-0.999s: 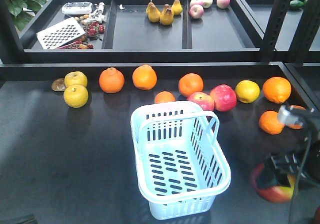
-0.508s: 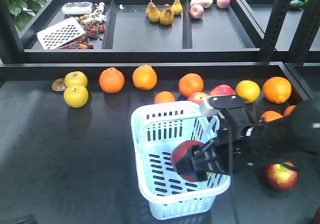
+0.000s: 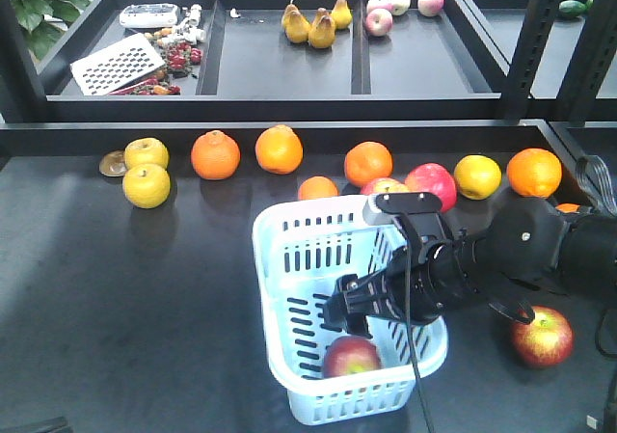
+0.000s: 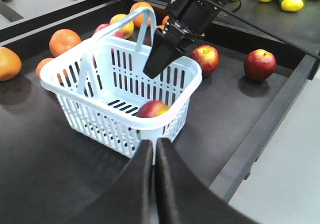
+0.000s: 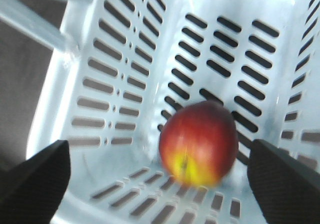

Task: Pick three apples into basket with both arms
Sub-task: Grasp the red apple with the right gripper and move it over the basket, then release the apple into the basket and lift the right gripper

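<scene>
The pale blue basket [image 3: 289,259] stands mid-table. One dark red apple [image 3: 350,358] lies on its floor at the near end, also seen from both wrists: apple [image 4: 152,109], apple [image 5: 199,143]. My right gripper [image 3: 345,308] hangs open just above that apple, inside the basket [image 5: 225,44], its fingers apart on either side with nothing held. A second dark red apple [image 3: 542,337] rests on the table to the basket's right. The left wrist view shows two apples there, one [image 4: 206,59] and another [image 4: 260,64]. My left gripper [image 4: 155,143] is shut and empty, well away from the basket [image 4: 100,116].
Oranges [image 3: 215,155], yellow apples [image 3: 146,184] and pinkish-red apples [image 3: 431,187] line the table behind the basket. A raised back shelf [image 3: 289,71] holds pears, apples and a grater. A black upright post [image 3: 535,38] stands at the right. The table's edge [image 4: 270,129] runs near the two apples.
My right arm swung from the table's right edge to over the basket with an apple, then opened. The apple now lies on the basket floor.
</scene>
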Motion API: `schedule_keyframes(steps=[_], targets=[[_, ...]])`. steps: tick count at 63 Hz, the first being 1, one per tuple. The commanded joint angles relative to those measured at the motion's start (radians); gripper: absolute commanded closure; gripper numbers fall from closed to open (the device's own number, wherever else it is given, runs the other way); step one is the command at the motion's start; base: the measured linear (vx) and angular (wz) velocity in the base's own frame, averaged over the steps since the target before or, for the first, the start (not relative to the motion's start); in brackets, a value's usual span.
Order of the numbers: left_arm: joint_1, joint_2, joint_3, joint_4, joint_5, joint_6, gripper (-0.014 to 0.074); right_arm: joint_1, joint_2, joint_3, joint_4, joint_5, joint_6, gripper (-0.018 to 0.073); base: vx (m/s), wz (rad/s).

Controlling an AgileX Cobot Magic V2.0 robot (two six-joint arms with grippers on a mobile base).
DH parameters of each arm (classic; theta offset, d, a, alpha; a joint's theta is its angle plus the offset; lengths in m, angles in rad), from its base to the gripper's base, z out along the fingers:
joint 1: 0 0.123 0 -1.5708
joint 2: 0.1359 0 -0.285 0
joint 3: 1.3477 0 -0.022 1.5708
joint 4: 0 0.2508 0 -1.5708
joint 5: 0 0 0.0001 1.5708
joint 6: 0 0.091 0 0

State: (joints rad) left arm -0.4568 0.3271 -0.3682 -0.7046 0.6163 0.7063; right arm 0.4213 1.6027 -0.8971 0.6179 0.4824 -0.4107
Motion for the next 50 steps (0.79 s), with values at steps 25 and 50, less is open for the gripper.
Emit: schedule_keyframes(steps=[25,50], targets=[[0.001,0.008,-0.026,-0.030,-0.053,-0.005,0.0604,-0.003,-0.034,-0.030,0.008,-0.020,-0.008,0.0115,0.00,0.00],[0.001,0.008,-0.026,-0.030,-0.055,-0.005,0.0604,-0.003,-0.189,-0.028,-0.222,0.157,0.113,0.0568,0.00,0.00]])
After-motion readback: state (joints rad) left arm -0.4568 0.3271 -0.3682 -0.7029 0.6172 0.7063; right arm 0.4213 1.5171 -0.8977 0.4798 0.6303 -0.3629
